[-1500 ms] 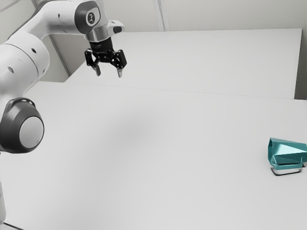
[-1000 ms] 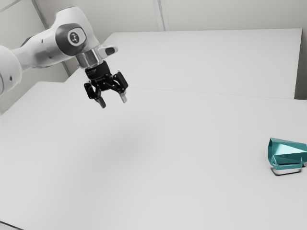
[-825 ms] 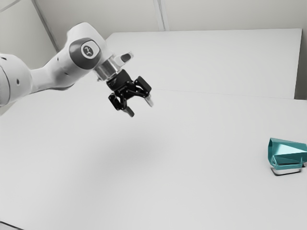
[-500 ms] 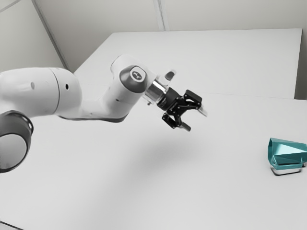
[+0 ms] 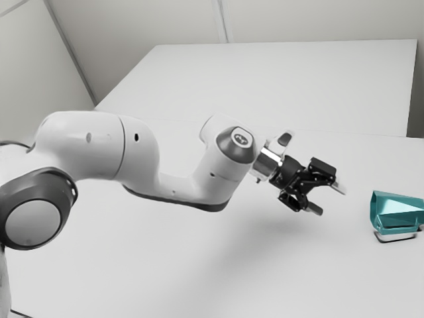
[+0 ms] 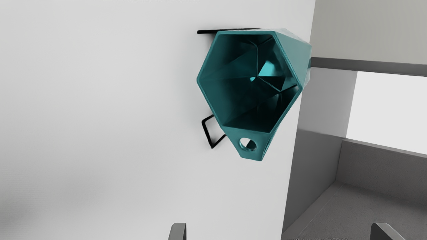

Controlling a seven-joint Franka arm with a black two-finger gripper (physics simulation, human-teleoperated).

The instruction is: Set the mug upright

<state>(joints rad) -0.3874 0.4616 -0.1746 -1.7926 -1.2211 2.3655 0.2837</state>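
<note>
My gripper (image 5: 328,199) is open above the table, a short gap to the exterior view's left of the teal mug (image 5: 396,212), its fingers slanting down toward it. The mug lies on its side at the exterior view's right edge, which cuts off part of it. In the wrist view the mug (image 6: 233,83) turns its six-sided mouth toward my hand, and its pierced handle juts out on the side nearer the fingers. Between the widely spaced fingertips of the gripper (image 6: 278,230) there is nothing held.
The white table (image 5: 165,265) carries the mug's stand, whose thin black edges show beside the mug, one angular edge (image 6: 211,133) near its handle. The table edge runs close by the mug in the wrist view, with a grey floor (image 6: 367,206) beyond. A pale panel (image 5: 278,86) stands behind the table.
The arm has stretched out toward the exterior view's right and come lower, bringing my gripper from far off to near the mug and tilting the hand forward. The mug has stayed where it was.
</note>
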